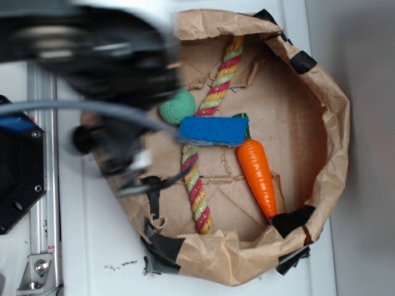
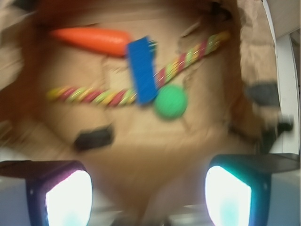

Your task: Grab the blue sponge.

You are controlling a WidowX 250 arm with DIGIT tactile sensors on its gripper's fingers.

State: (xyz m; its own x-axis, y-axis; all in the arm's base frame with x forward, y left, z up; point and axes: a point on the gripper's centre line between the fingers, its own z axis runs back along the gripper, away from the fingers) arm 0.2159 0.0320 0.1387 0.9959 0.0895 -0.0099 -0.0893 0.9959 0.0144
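Note:
The blue sponge [image 1: 213, 131] lies across a striped rope inside a brown paper-lined box, its long side pointing toward the carrot. In the wrist view the blue sponge [image 2: 142, 70] sits far ahead, upper middle, with the carrot's green top sticking out from under it near its far end. My gripper [image 1: 131, 168] is blurred at the box's left edge, left of the sponge and apart from it. From the wrist, the gripper [image 2: 148, 188] stands open, with only brown paper between its fingers [image 2: 68, 197].
An orange toy carrot [image 1: 259, 176] touches the sponge's right end. A green ball [image 1: 177, 106] rests just upper left of the sponge. The colourful rope [image 1: 196, 185] runs top to bottom. Crumpled paper walls [image 1: 333, 123] with black tape [image 1: 160, 246] ring the box. A metal rail [image 1: 43, 185] stands left.

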